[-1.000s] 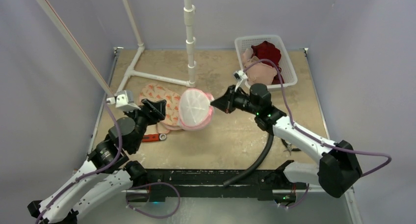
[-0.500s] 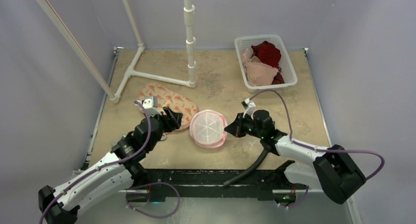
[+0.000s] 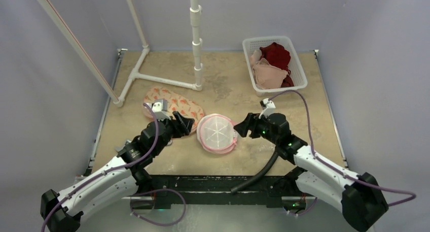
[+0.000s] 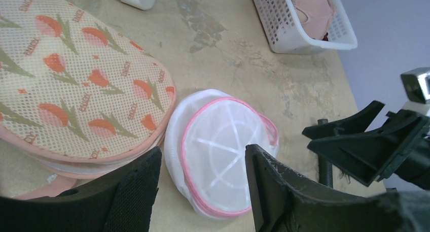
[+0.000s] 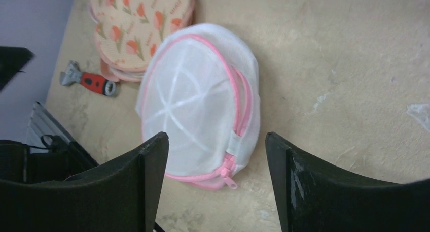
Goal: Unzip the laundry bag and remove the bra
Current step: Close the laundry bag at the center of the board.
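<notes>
Right gripper hovers just off the right edge of the round white laundry bag, fingers spread wide and holding nothing. The left gripper hangs at the bag's opposite side, likewise open and empty. The pink-trimmed mesh bag lies flat on the table between the two arms, near the front edge, its left rim touching or slightly overlapping a floral pouch. A white basket sits well apart at the far right.

The bag looks fully zipped, so the unzipping appears not yet begun. The zipper pull lies at the bag's edge nearest the right wrist camera, with the pink track curving away along the side. Doing this step well likely means bringing the right fingers low and narrowing them on that small tab alone, not on the mesh. The left gripper would meanwhile pin or pinch the rim, so the light bag does not slide with the pull. Drawing the tab along the curve of the track, rather than straight outward, should keep it from snagging. What the bag contains cannot be made out through the mesh.
</notes>
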